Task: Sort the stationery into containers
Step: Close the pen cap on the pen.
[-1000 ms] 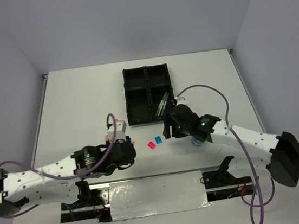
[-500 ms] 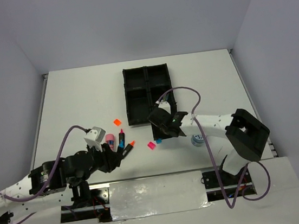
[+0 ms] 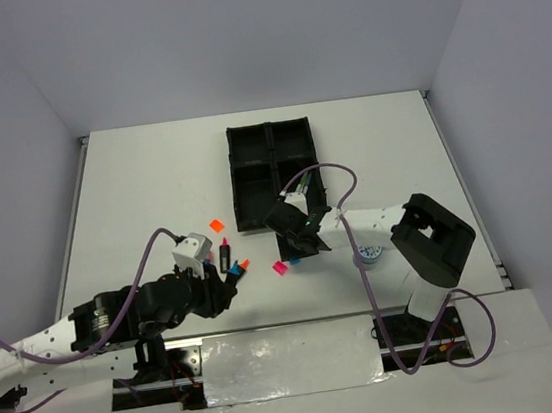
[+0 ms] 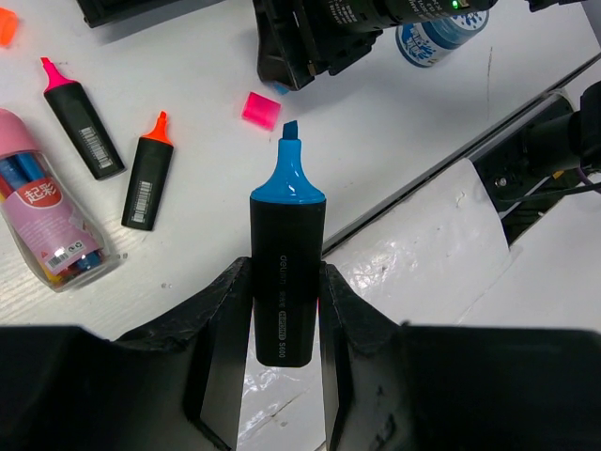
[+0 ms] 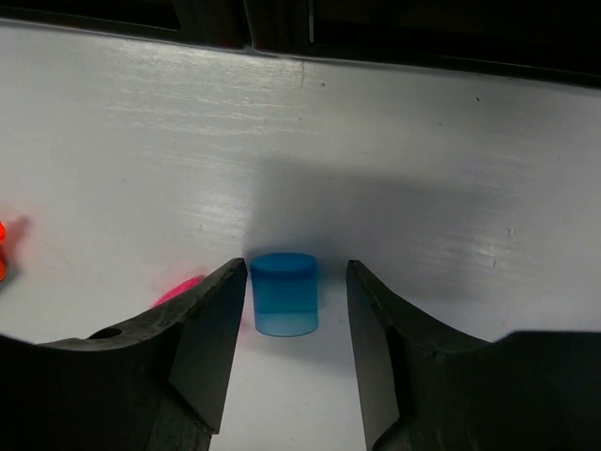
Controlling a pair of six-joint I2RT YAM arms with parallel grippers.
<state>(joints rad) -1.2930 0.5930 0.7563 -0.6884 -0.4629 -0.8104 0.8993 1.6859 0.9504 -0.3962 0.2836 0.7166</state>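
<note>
A flat white-painted tabletop (image 3: 132,184) is taking up the middle of the room, and 3 plain pale lavender-grey walls (image 3: 234,30) are closing it in at the back and on both sides. A thin grey metal strip (image 3: 72,216) is running along the table's left edge, and 1 more thin grey strip (image 3: 461,184) is running along the right edge. A crinkled sheet of silver foil tape (image 3: 290,359) is lying along the middle of the near edge, catching the light. Close up, brush streaks are showing in the white paint, and a soft grey shadow (image 5: 376,216) is falling across it.
</note>
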